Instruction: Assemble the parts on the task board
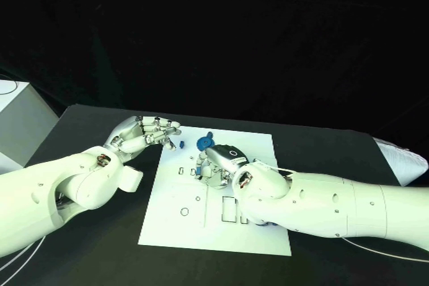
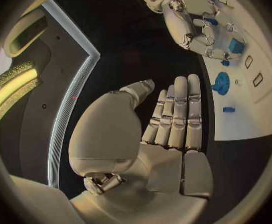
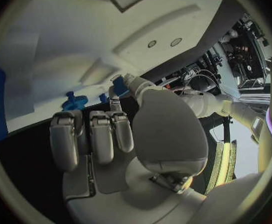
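The right hand [image 1: 221,164] is held above the middle of the task board [image 1: 192,227], fingers [image 3: 102,134] pressed together, apparently holding a small blue piece. The left hand [image 1: 143,136] is hovering at the board's far left corner, fingers [image 2: 178,114] straight and together, empty. A blue gear-shaped part [image 1: 204,141] is lying on the board between them. No writing is showing.

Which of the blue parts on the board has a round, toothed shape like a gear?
The blue gear near the task board's far edge; the other blue pieces are small blocks.
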